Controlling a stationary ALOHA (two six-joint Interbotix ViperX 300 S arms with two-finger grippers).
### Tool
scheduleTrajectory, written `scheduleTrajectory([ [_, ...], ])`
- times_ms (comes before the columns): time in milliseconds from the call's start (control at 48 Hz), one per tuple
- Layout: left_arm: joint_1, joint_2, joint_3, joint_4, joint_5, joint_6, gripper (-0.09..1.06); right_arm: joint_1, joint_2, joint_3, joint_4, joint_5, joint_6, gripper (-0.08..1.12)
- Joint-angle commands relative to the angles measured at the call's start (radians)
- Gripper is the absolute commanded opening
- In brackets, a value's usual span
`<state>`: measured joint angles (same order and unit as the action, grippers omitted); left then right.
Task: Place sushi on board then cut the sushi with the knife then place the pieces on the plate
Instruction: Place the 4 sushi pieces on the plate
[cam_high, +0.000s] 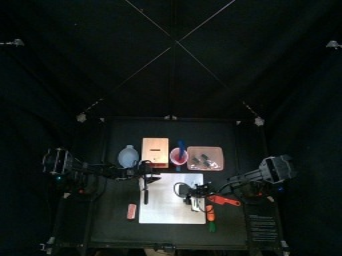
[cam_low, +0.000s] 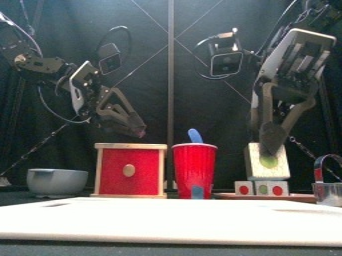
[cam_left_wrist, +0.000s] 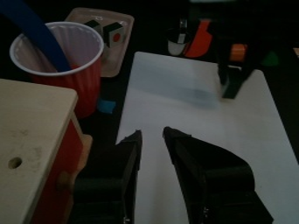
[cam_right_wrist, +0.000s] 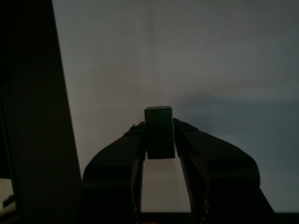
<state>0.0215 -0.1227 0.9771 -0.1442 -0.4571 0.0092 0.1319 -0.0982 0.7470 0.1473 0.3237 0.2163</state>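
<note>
The right claw (cam_low: 273, 155) was clenched on a small dark green toy sushi block (cam_right_wrist: 159, 133), which stood upright between its jaws. Directly beneath that claw lay the flat white cutting board (cam_left_wrist: 198, 122), and the block hung above it. The left claw (cam_left_wrist: 152, 136) was released, its jaws a little apart with nothing between them, poised over the board's back-left part and well apart from the right claw. Behind the left claw stood the pale wooden box with a red drawer front (cam_low: 131, 170). Beside the box was the red plastic cup (cam_low: 194, 168) holding the blue toy knife (cam_low: 195, 135). Behind the right claw, toward the back curtain, lay the flat pink tray (cam_high: 205, 157).
</note>
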Motion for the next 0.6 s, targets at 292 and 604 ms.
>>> scheduleTrajectory([
  [292,-0.014,-0.049,-0.025,0.026,-0.005,0.003,0.70,-0.445,-0.348,0.141,-0.141,0.201,-0.002,0.61],
  [604,-0.015,-0.054,-0.026,0.028,-0.005,0.003,0.70,-0.678,-0.345,0.179,-0.264,0.302,-0.006,0.62],
])
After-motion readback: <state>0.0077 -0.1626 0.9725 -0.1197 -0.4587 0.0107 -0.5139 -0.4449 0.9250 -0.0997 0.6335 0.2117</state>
